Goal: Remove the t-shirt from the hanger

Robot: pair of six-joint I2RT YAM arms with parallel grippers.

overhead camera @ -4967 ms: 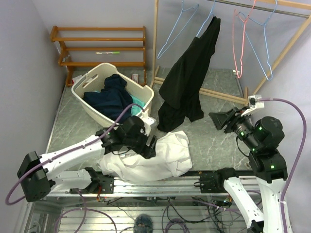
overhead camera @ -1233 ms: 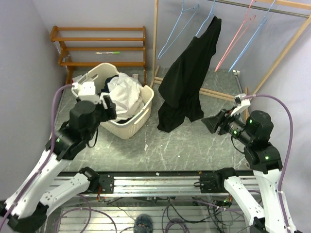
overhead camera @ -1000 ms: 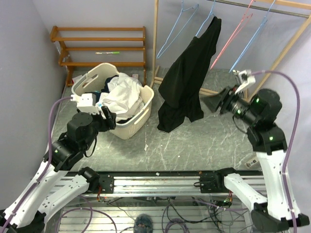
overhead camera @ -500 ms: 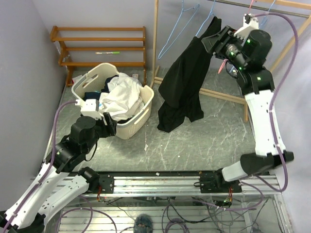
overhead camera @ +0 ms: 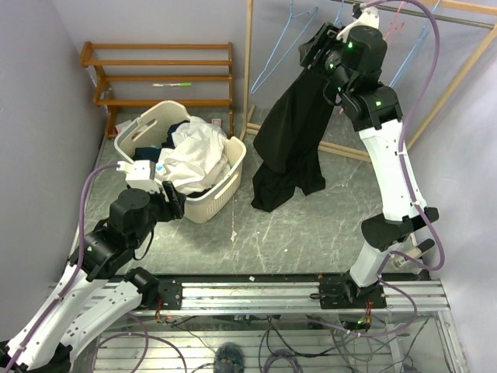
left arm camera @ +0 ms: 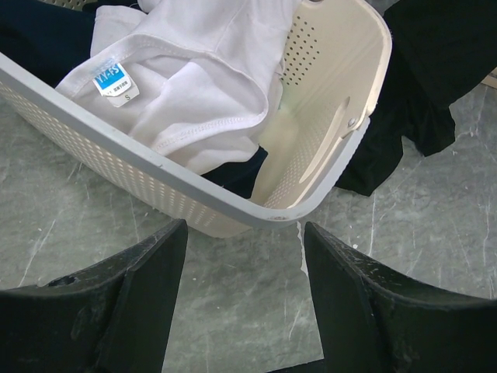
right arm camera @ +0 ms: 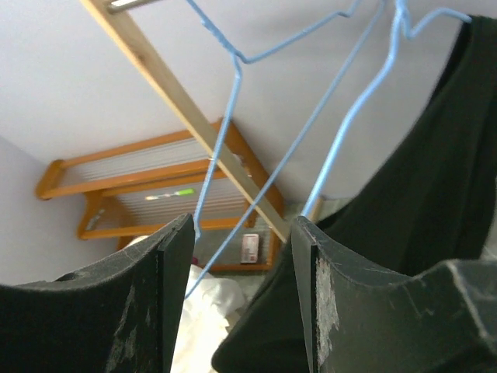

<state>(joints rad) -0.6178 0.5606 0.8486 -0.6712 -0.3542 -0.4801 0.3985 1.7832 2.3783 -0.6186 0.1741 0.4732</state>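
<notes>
Grey marbled floor (overhead camera: 311,225) under lilac walls (overhead camera: 31,116); left gripper (left arm camera: 245,233) and right gripper (right arm camera: 242,225) both spread, empty.

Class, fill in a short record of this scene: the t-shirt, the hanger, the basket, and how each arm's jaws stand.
T-shirt: black t-shirt, hanging from the hanger, not yet removed
Hanger: blue wire hanger, up at the rail
Basket: cream basket, holding a white garment and dark clothes
Left arm: jaws open and empty, near the basket's rim
Right arm: raised, jaws open and empty, close to the hanger
</notes>
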